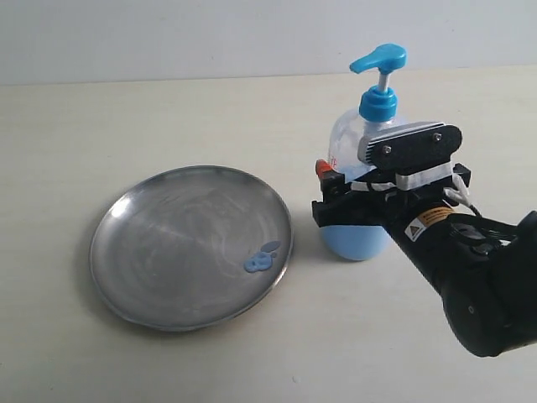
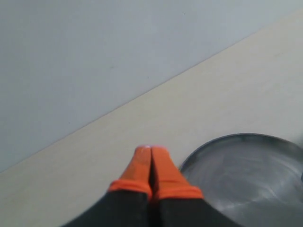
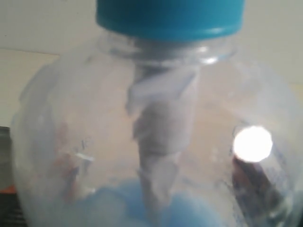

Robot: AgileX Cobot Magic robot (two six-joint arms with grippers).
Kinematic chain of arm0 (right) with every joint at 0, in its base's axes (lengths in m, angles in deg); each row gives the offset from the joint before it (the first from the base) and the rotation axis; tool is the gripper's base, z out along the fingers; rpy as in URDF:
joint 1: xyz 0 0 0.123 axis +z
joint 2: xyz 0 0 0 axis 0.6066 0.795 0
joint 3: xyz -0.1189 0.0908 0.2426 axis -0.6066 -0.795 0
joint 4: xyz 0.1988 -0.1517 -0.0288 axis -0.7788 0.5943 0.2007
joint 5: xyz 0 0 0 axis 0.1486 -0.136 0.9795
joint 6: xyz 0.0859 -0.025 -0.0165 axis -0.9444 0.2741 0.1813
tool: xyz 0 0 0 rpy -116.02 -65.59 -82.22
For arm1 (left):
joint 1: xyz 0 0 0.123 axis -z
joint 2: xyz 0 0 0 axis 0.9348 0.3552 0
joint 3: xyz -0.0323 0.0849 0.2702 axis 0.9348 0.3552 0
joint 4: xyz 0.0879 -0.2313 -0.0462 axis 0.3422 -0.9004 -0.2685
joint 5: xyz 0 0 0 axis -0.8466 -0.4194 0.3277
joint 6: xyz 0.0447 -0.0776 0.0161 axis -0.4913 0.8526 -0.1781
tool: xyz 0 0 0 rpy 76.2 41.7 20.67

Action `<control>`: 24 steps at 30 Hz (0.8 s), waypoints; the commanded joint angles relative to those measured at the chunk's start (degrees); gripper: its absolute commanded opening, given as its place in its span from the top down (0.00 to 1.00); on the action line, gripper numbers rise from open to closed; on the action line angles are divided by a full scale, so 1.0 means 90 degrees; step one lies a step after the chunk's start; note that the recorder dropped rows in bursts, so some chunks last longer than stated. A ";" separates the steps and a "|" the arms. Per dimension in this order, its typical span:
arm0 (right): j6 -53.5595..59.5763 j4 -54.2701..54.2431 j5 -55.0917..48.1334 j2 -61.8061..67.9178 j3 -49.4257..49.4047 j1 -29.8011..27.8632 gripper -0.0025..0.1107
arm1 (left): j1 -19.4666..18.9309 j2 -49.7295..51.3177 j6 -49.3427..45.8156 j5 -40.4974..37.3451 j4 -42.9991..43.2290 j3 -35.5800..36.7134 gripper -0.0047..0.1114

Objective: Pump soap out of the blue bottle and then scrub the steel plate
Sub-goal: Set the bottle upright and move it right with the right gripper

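Starting with the soap (image 1: 263, 259), you find a small pale-blue blob lying on the steel plate (image 1: 168, 252), close to its right rim on the near side. Only the exterior view shows it to you. The plate rests flat on the pale table (image 1: 168, 109), left of centre, with swirled scuffs across its face.

Right of the plate, near its rim but not touching it, the blue bottle (image 1: 351, 143) stands upright. Its pump head (image 1: 379, 59) points its spout left, toward the plate. Light blue liquid fills the bottom of the bottle.

Your right gripper (image 1: 357, 180) reaches in from the near right and clasps the bottle's body. Its fingers are spread wide, one on each side, with an orange fingertip (image 1: 321, 168) showing at the bottle's left. The right wrist view adds what the exterior cannot: the clear bottle (image 3: 156, 118) fills the frame, with the blue collar (image 3: 170, 16) above, the dip tube (image 3: 161, 142) running down the middle and blue liquid pooled below. That view tells you little about the fingers themselves.

Your left gripper (image 2: 151, 151) is missing from the exterior view. The left wrist view alone shows it, its two orange fingertips (image 2: 143, 161) pressed together with nothing between them. They hang above the table beside the plate's rim (image 2: 222, 142), with a grey wall (image 2: 94, 47) beyond.
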 commanded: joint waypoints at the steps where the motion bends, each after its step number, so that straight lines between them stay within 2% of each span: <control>1: 0.0046 0.0197 0.0529 -0.0137 -0.0008 -0.0186 0.98 | 0.0008 -0.0046 0.0091 0.0596 0.0190 0.0227 0.96; 4: 0.0046 0.0173 0.0529 -0.0137 -0.0008 -0.0186 0.96 | 0.0008 -0.0046 0.0236 0.0832 0.0234 0.0314 0.96; 7: 0.0046 0.0164 0.0529 -0.0137 -0.0008 -0.0186 0.86 | 0.0008 -0.0046 0.0307 0.0936 0.0251 0.0356 0.96; 10: 0.0095 0.0079 0.0529 -0.0137 -0.0008 -0.0186 0.71 | 0.0008 -0.0046 0.0333 0.1005 0.0251 0.0356 0.96; 16: 0.0095 -0.0202 0.0529 -0.0137 -0.0008 -0.0186 0.29 | 0.0008 -0.0046 0.0377 0.1076 0.0239 0.0356 0.96; 18: 0.0095 -0.0174 0.0529 -0.0137 -0.0008 -0.0186 0.19 | 0.0008 -0.0046 0.0377 0.1076 0.0239 0.0356 0.96; 20: 0.0095 -0.0121 0.0529 -0.0137 -0.0008 -0.0172 0.14 | 0.0008 -0.0046 0.0402 0.1076 0.0238 0.0356 0.96; 24: 0.0095 -0.0123 0.0529 -0.0137 -0.0008 -0.0172 0.13 | 0.0008 -0.0046 0.0479 0.1088 0.0238 0.0356 0.96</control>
